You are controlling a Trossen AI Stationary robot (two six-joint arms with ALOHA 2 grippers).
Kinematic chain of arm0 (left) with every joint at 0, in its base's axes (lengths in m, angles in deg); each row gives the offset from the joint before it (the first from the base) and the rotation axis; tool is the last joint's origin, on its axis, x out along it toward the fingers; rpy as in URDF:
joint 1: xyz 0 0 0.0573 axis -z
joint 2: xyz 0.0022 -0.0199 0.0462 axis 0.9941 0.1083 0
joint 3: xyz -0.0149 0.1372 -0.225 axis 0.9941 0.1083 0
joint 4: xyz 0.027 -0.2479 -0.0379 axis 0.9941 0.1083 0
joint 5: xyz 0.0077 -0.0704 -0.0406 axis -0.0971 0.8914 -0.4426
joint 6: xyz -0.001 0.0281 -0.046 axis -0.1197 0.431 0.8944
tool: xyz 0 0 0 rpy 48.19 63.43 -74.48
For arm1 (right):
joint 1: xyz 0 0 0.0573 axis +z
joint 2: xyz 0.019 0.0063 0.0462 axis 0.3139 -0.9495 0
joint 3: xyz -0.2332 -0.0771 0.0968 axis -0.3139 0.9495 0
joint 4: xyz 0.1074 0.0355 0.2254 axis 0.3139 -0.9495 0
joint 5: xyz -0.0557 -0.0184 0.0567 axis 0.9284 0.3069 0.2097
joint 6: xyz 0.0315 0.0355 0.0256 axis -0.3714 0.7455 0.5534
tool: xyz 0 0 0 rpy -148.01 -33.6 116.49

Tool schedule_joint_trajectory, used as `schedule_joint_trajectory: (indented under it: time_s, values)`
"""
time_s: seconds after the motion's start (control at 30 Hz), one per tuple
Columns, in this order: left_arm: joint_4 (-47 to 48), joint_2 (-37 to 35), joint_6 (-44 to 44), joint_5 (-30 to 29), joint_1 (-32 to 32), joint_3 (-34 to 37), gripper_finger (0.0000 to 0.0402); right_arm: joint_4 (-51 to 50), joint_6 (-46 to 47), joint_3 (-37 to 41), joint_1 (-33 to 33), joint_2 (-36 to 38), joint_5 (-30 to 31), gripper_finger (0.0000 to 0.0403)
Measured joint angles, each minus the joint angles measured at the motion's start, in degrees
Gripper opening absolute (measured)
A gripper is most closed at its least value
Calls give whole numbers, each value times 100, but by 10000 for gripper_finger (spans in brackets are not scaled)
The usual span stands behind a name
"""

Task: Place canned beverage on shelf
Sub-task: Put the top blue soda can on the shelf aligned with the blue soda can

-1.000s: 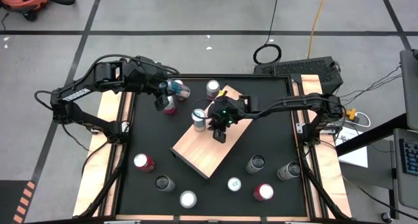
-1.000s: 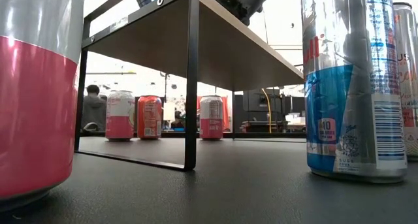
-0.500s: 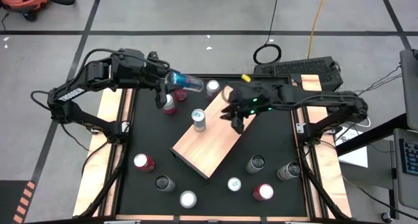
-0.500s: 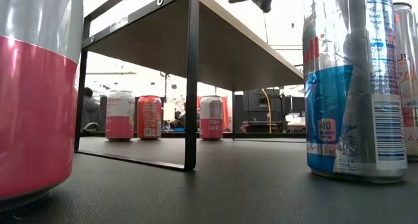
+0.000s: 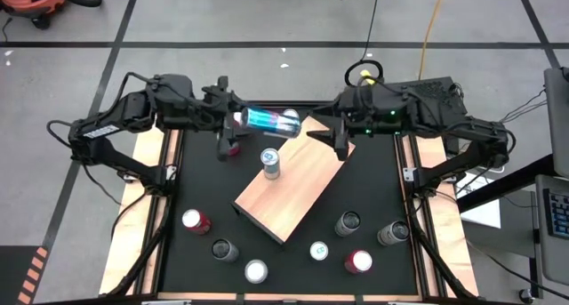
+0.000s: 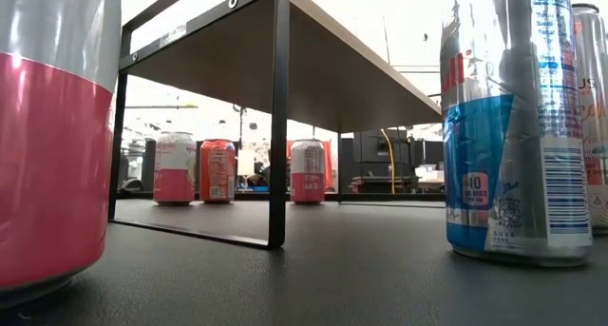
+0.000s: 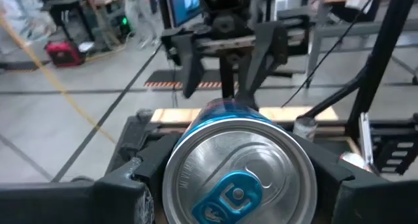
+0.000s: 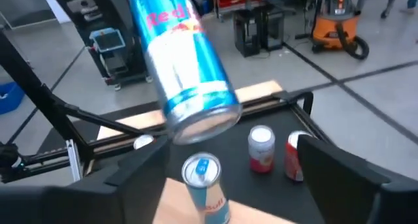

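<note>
Your left gripper has its fingers clamped on a blue can, held on its side in the air beyond the shelf's far corner. Your right gripper faces it, fingers probably spread and empty, though blurred. One can stands on the shelf, below the held one.
</note>
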Motion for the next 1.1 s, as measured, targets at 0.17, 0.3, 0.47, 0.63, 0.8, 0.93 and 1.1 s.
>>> schedule_joint_trajectory:
  time_s: [0.17, 0.3, 0.47, 0.63, 0.8, 0.93, 1.1]
  values:
    - [-30, 129, 28, -27, 163, 0, 222, -7, -14, -97, -84, -9, -506, 340]
    - [-82, 272, 33, -40, 242, 2, 222, 37, -23, -106, -85, -106, -813, 340]
    - [-270, 474, 33, -35, 260, 2, 222, 85, 58, -102, -83, -328, -1290, 341]
    - [-402, 626, 35, -8, 260, 2, 222, 97, 18, -102, -79, -527, -1365, 336]
    - [-468, 714, 39, 25, 260, 2, 222, 32, -100, -97, -79, -612, -1343, 321]
    - [-446, 716, 45, 30, 260, 7, 222, 19, -171, -97, -79, -660, -1365, 303]
    - [-440, 710, 48, 28, 260, 7, 224, 8, -302, -97, -79, -667, -1371, 269]
